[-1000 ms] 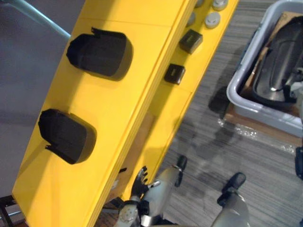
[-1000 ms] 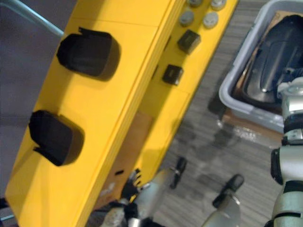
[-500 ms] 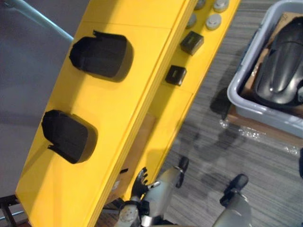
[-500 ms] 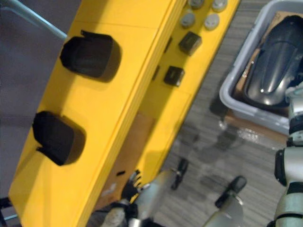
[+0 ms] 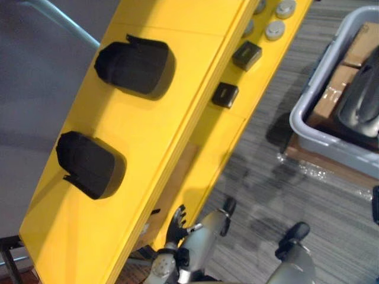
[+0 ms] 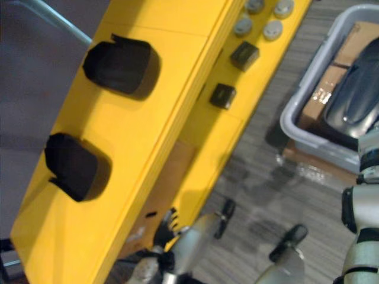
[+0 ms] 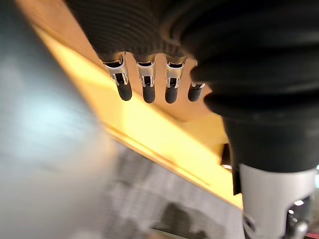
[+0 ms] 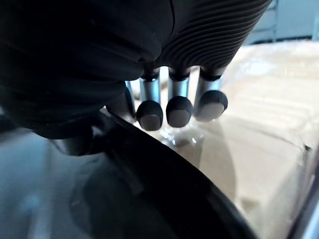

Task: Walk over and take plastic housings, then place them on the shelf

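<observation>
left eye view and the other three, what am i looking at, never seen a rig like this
This is a walking humanoid robot with two mechanical hands. The two eye views come from its head camera, looking down. Each wrist view looks along that arm's fingers. A yellow shelf carries two black plastic housings, with small black boxes and grey caps on a lower level. On the floor, a grey bin holds another dark housing on cardboard. The left hand hangs beside the shelf, fingers straight, holding nothing. The right hand is closed on the bin's housing, gripping it.
</observation>
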### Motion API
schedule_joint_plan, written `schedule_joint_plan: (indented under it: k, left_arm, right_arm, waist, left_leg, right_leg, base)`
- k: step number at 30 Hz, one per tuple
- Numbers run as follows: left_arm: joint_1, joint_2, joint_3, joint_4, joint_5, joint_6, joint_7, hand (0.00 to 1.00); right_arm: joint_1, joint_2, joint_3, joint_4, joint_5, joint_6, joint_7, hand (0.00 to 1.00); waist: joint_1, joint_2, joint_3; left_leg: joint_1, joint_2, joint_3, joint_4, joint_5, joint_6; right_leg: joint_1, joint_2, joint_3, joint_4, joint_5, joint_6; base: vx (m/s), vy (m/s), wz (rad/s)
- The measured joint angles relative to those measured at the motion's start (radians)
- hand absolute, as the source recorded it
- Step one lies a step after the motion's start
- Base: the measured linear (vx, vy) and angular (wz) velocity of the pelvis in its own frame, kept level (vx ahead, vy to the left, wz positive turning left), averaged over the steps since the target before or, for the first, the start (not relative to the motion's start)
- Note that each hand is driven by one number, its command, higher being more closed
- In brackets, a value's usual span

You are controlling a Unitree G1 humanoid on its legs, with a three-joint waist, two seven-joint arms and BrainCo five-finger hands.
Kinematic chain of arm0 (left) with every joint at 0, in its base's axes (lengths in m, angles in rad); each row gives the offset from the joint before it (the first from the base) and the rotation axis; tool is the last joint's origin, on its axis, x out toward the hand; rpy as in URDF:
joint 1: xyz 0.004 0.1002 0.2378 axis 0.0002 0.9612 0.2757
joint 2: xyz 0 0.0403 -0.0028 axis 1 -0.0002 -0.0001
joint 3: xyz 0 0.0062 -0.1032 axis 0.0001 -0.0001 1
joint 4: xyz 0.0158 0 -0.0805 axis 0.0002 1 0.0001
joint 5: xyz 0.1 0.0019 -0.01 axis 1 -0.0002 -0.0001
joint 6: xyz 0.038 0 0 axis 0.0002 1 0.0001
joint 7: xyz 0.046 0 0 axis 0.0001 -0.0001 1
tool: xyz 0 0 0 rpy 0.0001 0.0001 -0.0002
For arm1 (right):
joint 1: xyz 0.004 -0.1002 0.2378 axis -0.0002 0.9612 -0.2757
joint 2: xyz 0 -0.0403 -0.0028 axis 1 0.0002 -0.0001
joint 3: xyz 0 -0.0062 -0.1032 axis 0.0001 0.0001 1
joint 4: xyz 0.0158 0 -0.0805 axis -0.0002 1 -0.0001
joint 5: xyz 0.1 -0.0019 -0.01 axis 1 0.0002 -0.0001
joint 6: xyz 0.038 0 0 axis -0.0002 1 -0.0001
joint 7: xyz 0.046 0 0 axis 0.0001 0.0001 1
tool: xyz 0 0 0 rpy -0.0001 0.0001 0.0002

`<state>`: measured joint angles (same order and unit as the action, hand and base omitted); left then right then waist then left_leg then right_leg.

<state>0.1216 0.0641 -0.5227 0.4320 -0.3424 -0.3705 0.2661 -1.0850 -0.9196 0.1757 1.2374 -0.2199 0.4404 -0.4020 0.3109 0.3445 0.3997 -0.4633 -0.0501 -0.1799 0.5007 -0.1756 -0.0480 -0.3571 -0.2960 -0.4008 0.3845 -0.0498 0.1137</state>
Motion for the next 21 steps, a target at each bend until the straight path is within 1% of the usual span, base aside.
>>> schedule_joint_plan:
  k: [2, 3, 4, 5, 7, 8, 9, 10, 11, 12, 13, 14, 15, 17, 18, 19, 20, 21]
  left_arm:
    - [0.001, 0.000, 0.025, -0.058, 0.001, -0.001, 0.001, 0.00]
    - [0.005, 0.003, 0.051, -0.106, 0.008, -0.003, 0.001, 0.00]
    - [0.007, 0.007, 0.060, -0.130, 0.009, -0.006, 0.001, 0.00]
    - [0.011, 0.009, 0.083, -0.174, 0.012, -0.009, -0.002, 0.00]
    - [0.015, 0.014, 0.115, -0.229, 0.013, -0.019, -0.012, 0.00]
    - [0.016, 0.022, 0.132, -0.269, 0.010, -0.020, -0.017, 0.00]
    - [0.016, 0.038, 0.146, -0.302, 0.004, -0.020, -0.036, 0.00]
    - [0.016, 0.045, 0.153, -0.314, 0.003, -0.019, -0.044, 0.00]
    - [0.014, 0.055, 0.160, -0.334, -0.017, -0.013, -0.063, 0.00]
    - [0.009, 0.056, 0.167, -0.349, -0.046, 0.007, -0.077, 0.00]
    - [0.003, 0.056, 0.171, -0.355, -0.046, 0.019, -0.077, 0.00]
    - [-0.003, 0.056, 0.179, -0.367, -0.045, 0.033, -0.079, 0.00]
    - [-0.010, 0.060, 0.204, -0.403, -0.045, 0.064, -0.079, 0.00]
    - [-0.039, 0.081, 0.209, -0.428, -0.045, 0.099, -0.080, 0.00]
    - [-0.066, 0.094, 0.218, -0.446, -0.045, 0.132, -0.080, 0.00]
    - [-0.089, 0.097, 0.236, -0.459, -0.045, 0.165, -0.080, 0.00]
    - [-0.100, 0.099, 0.243, -0.467, -0.045, 0.179, -0.080, 0.00]
    - [-0.122, 0.110, 0.247, -0.482, -0.045, 0.204, -0.077, 0.00]
  right_arm:
    - [0.003, 0.012, -0.011, 0.000, 0.000, -0.009, -0.021, 1.00]
    - [0.004, 0.024, -0.017, -0.001, 0.000, -0.024, -0.043, 1.00]
    - [0.004, 0.029, -0.017, -0.001, 0.000, -0.033, -0.052, 1.00]
    - [0.004, 0.040, -0.017, -0.004, 0.000, -0.046, -0.070, 1.00]
    - [0.004, 0.062, -0.021, -0.017, 0.000, -0.053, -0.099, 1.00]
    - [0.004, 0.077, -0.044, -0.036, 0.000, -0.053, -0.106, 1.00]
    - [0.004, 0.090, -0.057, -0.062, 0.000, -0.060, -0.114, 1.00]
    - [0.004, 0.095, -0.060, -0.077, 0.000, -0.068, -0.122, 1.00]
    - [0.003, 0.097, -0.062, -0.111, -0.002, -0.089, -0.130, 1.00]
    - [0.000, 0.098, -0.062, -0.143, -0.008, -0.106, -0.139, 1.00]
    - [0.000, 0.098, -0.062, -0.158, -0.014, -0.115, -0.143, 1.00]
    - [-0.003, 0.103, -0.062, -0.180, -0.023, -0.127, -0.145, 1.00]
    - [-0.005, 0.125, -0.062, -0.220, -0.030, -0.151, -0.148, 1.00]
    - [-0.005, 0.138, -0.062, -0.259, -0.031, -0.164, -0.153, 1.00]
    - [-0.005, 0.155, -0.064, -0.293, -0.031, -0.166, -0.169, 1.00]
    - [-0.003, 0.177, -0.067, -0.327, -0.034, -0.170, -0.183, 1.00]
    - [-0.003, 0.190, -0.068, -0.346, -0.043, -0.174, -0.190, 1.00]
    - [0.007, 0.214, -0.076, -0.395, -0.057, -0.183, -0.200, 1.00]
  waist:
    - [-0.010, -0.008, 0.006]
    - [-0.024, -0.016, 0.012]
    - [-0.030, -0.022, 0.017]
    - [-0.042, -0.034, 0.026]
    - [-0.058, -0.057, 0.043]
    - [-0.066, -0.075, 0.057]
    - [-0.073, -0.100, 0.075]
    - [-0.076, -0.111, 0.082]
    - [-0.079, -0.125, 0.092]
    - [-0.084, -0.132, 0.097]
    - [-0.087, -0.137, 0.100]
    - [-0.096, -0.141, 0.103]
    - [-0.108, -0.157, 0.114]
    - [-0.110, -0.172, 0.124]
    - [-0.112, -0.184, 0.129]
    - [-0.118, -0.200, 0.131]
    - [-0.124, -0.207, 0.132]
    - [-0.137, -0.223, 0.136]
  left_leg:
    - [0.014, 0.002, -0.001, -0.001, 0.000, 0.000]
    - [0.024, 0.004, -0.002, -0.003, 0.000, 0.000]
    - [0.029, 0.006, -0.001, -0.003, -0.001, 0.000]
    - [0.037, 0.010, -0.001, -0.004, -0.002, -0.002]
    - [0.051, 0.021, 0.002, -0.004, -0.005, -0.006]
    - [0.063, 0.030, 0.006, -0.007, -0.007, -0.010]
    - [0.079, 0.040, 0.011, -0.015, -0.007, -0.011]
    - [0.086, 0.044, 0.015, -0.020, -0.007, -0.011]
    - [0.096, 0.053, 0.024, -0.023, -0.007, -0.012]
    - [0.106, 0.057, 0.028, -0.030, -0.007, -0.012]
    - [0.115, 0.058, 0.031, -0.037, -0.004, -0.016]
    - [0.121, 0.060, 0.030, -0.041, -0.003, -0.017]
    - [0.133, 0.071, 0.034, -0.047, -0.003, -0.019]
    - [0.147, 0.084, 0.042, -0.060, 0.001, -0.025]
    - [0.156, 0.096, 0.050, -0.069, 0.004, -0.030]
    - [0.166, 0.106, 0.054, -0.082, 0.008, -0.037]
    - [0.169, 0.110, 0.055, -0.085, 0.010, -0.039]
    - [0.183, 0.116, 0.057, -0.098, 0.014, -0.044]
  right_leg:
    - [0.019, 0.003, -0.004, -0.008, 0.000, 0.000]
    - [0.032, 0.007, -0.008, -0.015, 0.000, 0.000]
    - [0.037, 0.008, -0.008, -0.018, 0.001, 0.001]
    - [0.048, 0.014, -0.008, -0.025, 0.003, 0.001]
    - [0.062, 0.025, -0.005, -0.033, 0.005, -0.001]
    - [0.072, 0.035, -0.002, -0.040, 0.007, -0.004]
    - [0.084, 0.041, 0.002, -0.049, 0.010, -0.009]
    - [0.086, 0.044, 0.007, -0.051, 0.011, -0.010]
    - [0.093, 0.053, 0.014, -0.058, 0.014, -0.014]
    - [0.100, 0.058, 0.018, -0.064, 0.017, -0.015]
    - [0.103, 0.060, 0.020, -0.065, 0.017, -0.015]
    - [0.109, 0.065, 0.020, -0.068, 0.018, -0.015]
    - [0.120, 0.073, 0.023, -0.079, 0.023, -0.021]
    - [0.132, 0.088, 0.026, -0.099, 0.033, -0.028]
    - [0.143, 0.102, 0.029, -0.120, 0.044, -0.032]
    - [0.152, 0.113, 0.032, -0.142, 0.055, -0.037]
    - [0.155, 0.118, 0.033, -0.149, 0.059, -0.039]
    - [0.168, 0.126, 0.037, -0.164, 0.064, -0.042]
  base:
    - [0.00, 0.010, 0.03]
    - [0.00, 0.000, 0.00]
    - [0.00, 0.000, 0.00]
    - [-0.01, 0.008, -0.08]
    - [-0.01, 0.001, -0.12]
    - [-0.01, -0.008, -0.17]
    - [-0.01, -0.001, -0.20]
    - [-0.01, -0.005, -0.22]
    - [-0.01, -0.003, -0.21]
    - [0.00, -0.009, -0.18]
    - [0.01, -0.018, -0.07]
    - [0.01, -0.024, -0.08]
    - [0.00, -0.020, -0.10]
    - [0.00, -0.015, -0.18]
    - [0.00, -0.050, -0.22]
    - [-0.01, -0.053, -0.19]
    - [0.00, -0.057, -0.14]
    - [0.00, -0.046, -0.12]
